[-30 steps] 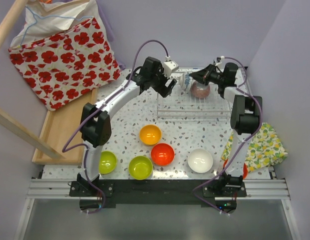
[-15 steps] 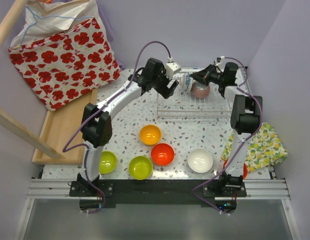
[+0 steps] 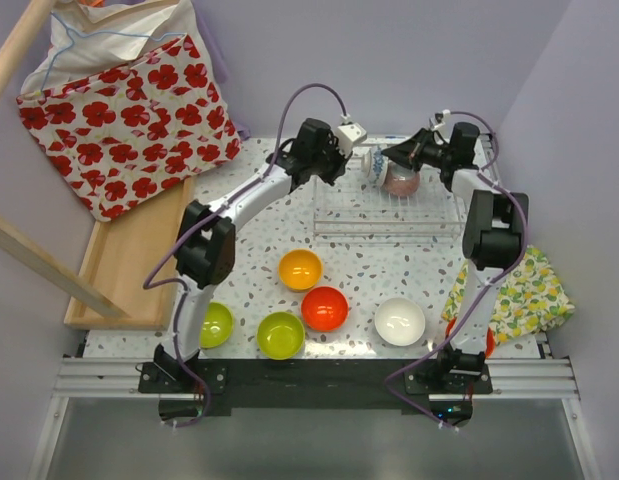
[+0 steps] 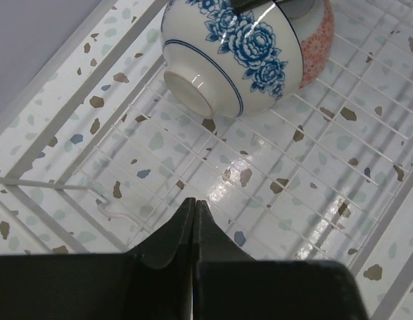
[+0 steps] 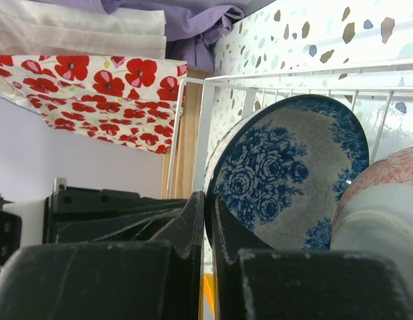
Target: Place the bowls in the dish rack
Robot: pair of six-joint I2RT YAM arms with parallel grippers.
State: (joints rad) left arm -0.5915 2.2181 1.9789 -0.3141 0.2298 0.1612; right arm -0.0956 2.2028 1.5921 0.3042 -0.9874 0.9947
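Blue-patterned bowl [image 5: 286,173] stands on edge in dish rack [image 3: 389,228], its thin rim pinched between right gripper [image 5: 207,223] fingers, just ahead of the pressed-together empty left gripper [image 4: 195,217]; glazed ceramic looks rigid, slick, chippable, so rim hold suits.

The speckled terrazzo table [image 3: 249,250] carries the wire dish rack [image 3: 389,228] at its far end. Nearer the arms sit an orange-yellow bowl [image 3: 300,269], a red-orange bowl [image 3: 324,308], a white bowl [image 3: 400,321], a left lime green bowl [image 3: 215,324] and a right lime green bowl [image 3: 280,335] (all open side up).
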